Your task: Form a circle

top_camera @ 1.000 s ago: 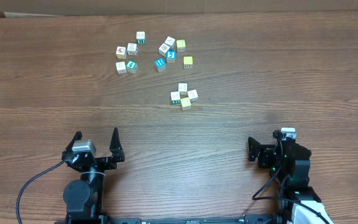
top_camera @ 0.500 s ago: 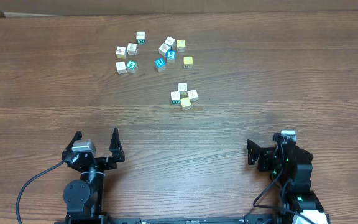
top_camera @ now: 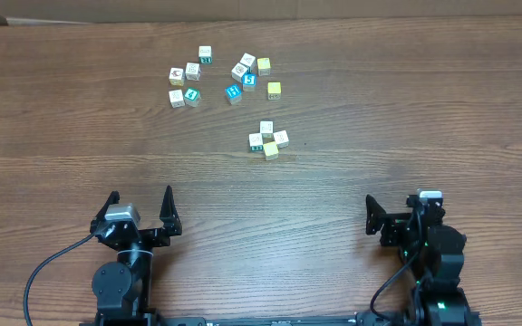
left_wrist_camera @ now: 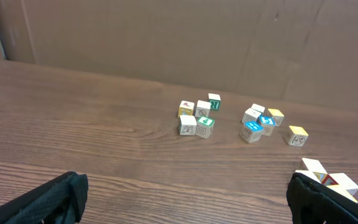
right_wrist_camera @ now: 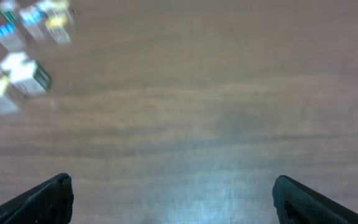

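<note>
A tight ring-like cluster of four tiny white, teal-marked and yellow cubes (top_camera: 268, 139) sits just above the centre of the overhead frame on the brown wooden table (top_camera: 424, 109), below a looser scatter of similar small cubes (top_camera: 225, 77) at upper centre-left. The black left gripper (top_camera: 141, 196), lower left, and the black right gripper (top_camera: 397, 206), lower right, both stand spread wide and empty, well apart from the cluster.

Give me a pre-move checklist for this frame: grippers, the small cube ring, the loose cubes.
1. Left gripper open and empty: ok.
2. Right gripper open and empty: ok.
3. Both grippers apart from every cube: ok.
4. Circle of four cubes set apart from the loose cubes: ok.
5. Circle evenly closed: cannot tell, too small.
6. Right wrist view sharp: not ok, blurred.
</note>
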`<state>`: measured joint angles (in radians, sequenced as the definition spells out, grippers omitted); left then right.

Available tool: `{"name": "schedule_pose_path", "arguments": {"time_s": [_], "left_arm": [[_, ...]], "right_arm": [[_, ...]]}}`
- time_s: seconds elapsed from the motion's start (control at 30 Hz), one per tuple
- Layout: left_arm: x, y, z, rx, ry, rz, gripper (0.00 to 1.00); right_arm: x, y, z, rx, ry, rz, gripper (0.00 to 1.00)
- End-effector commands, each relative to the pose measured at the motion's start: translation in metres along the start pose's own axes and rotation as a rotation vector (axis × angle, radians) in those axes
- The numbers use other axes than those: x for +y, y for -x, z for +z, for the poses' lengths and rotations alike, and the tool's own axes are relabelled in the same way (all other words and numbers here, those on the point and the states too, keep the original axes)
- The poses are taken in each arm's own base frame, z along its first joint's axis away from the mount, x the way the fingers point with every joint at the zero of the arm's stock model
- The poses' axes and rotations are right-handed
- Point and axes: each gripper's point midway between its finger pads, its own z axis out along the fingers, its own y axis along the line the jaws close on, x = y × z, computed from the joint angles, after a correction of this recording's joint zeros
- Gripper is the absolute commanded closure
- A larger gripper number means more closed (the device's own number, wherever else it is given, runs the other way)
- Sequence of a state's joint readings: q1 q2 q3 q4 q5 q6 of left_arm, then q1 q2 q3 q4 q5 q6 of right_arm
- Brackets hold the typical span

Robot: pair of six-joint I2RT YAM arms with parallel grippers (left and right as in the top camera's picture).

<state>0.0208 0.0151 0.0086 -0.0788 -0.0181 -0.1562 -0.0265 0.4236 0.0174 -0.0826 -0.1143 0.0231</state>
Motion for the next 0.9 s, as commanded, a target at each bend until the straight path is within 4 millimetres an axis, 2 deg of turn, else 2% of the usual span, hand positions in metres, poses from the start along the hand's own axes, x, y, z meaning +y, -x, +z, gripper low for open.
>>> {"name": "schedule_pose_path", "arguments": {"time_s": [0.0, 0.07, 0.4, 0.87], "left_arm": [[0.000, 0.001, 0.000, -0.007, -0.003, 0.014, 0.00], [0.000, 0.001, 0.000, -0.007, -0.003, 0.014, 0.00], [0.000, 0.001, 0.000, -0.007, -0.003, 0.014, 0.00], [0.000, 0.001, 0.000, -0.007, -0.003, 0.014, 0.00]], "right_arm": [[0.000, 0.017, -0.006, -0.089, -0.004, -0.008, 0.00], [0.003, 0.032, -0.012, -0.159, 0.007, -0.014, 0.00], [0.012, 0.081, -0.043, -0.405, 0.057, 0.082, 0.00], [0.013, 0.083, -0.044, -0.412, 0.062, 0.080, 0.00]]}}
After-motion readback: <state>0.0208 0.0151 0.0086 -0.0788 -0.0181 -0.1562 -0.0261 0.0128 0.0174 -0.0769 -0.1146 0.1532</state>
